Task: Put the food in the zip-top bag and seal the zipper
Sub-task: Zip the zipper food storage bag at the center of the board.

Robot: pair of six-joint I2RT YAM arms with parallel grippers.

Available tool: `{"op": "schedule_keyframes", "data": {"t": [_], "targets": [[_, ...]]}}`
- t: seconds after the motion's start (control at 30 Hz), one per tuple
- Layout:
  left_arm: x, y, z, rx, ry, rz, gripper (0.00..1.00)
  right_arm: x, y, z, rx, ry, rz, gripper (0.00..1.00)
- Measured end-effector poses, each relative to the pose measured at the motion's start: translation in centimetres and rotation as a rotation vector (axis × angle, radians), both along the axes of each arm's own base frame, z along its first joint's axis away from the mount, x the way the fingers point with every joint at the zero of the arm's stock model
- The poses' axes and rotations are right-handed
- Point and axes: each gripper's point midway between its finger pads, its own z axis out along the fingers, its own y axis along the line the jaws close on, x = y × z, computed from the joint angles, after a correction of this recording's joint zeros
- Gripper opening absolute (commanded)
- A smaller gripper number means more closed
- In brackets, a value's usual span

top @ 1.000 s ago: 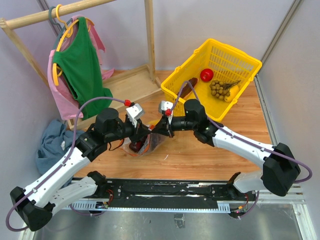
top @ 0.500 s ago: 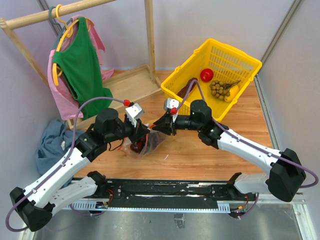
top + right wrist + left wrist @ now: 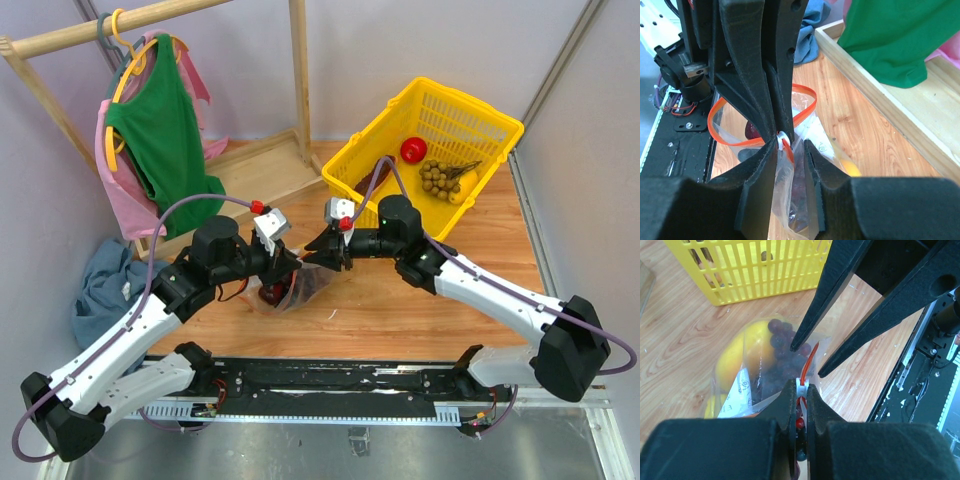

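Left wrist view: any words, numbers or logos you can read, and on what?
White label on the zip-top bag: dark print with a round mark, too blurred to read.
Yellow basket: no text visible.
No other readable text in any view.

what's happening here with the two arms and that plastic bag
It's a bagging job: a clear bag already holds grapes and a yellow pepper. The left arm's jaws are clamped on the zipper at one end of the mouth. The right arm's jaws are closing right beside them. The bag is not sealed yet: the zipper gapes in a loop.
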Motion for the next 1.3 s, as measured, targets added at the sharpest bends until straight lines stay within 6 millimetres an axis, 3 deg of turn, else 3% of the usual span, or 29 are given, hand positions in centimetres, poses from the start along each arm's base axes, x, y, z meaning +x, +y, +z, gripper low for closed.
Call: {"op": "schedule_keyframes", "data": {"t": [0.07, 0.13, 0.17, 0.4, 0.63, 0.93, 1.1, 1.3], "targets": [[0.0, 0.0, 0.0, -0.001, 0.0, -0.003, 0.0, -0.2, -0.1, -0.3, -0.011, 0.004, 0.009, 0.19], [-0.1, -0.1, 0.0, -0.001, 0.001, -0.005, 0.0, -0.3, -0.1, -0.5, -0.02, 0.002, 0.017, 0.02], [-0.1, -0.1, 0.0, -0.002, 0.001, -0.006, 0.0, -0.4, -0.2, -0.7, -0.027, 0.006, 0.018, 0.01], [-0.2, -0.1, 0.1, -0.004, 0.003, -0.01, 0.0, 0.2, -0.5, -0.6, -0.039, 0.005, -0.026, 0.01], [-0.2, -0.2, 2.1, -0.037, -0.028, -0.009, 0.0, 0.1, -2.4, 1.5, 0.014, -0.027, -0.121, 0.01], [-0.9, 1.1, 1.8, 0.007, 0.019, 0.031, 0.0, 1.1, -4.9, 4.4, 0.092, -0.055, -0.297, 0.01], [-1.2, 1.0, 2.2, -0.001, 0.013, 0.015, 0.0, 0.0, -4.6, 4.4, 0.071, -0.048, -0.233, 0.32], [-1.5, 0.8, 2.1, 0.011, 0.014, -0.018, 0.0, -0.5, -2.7, 3.8, 0.023, -0.04, -0.107, 0.44]]}}
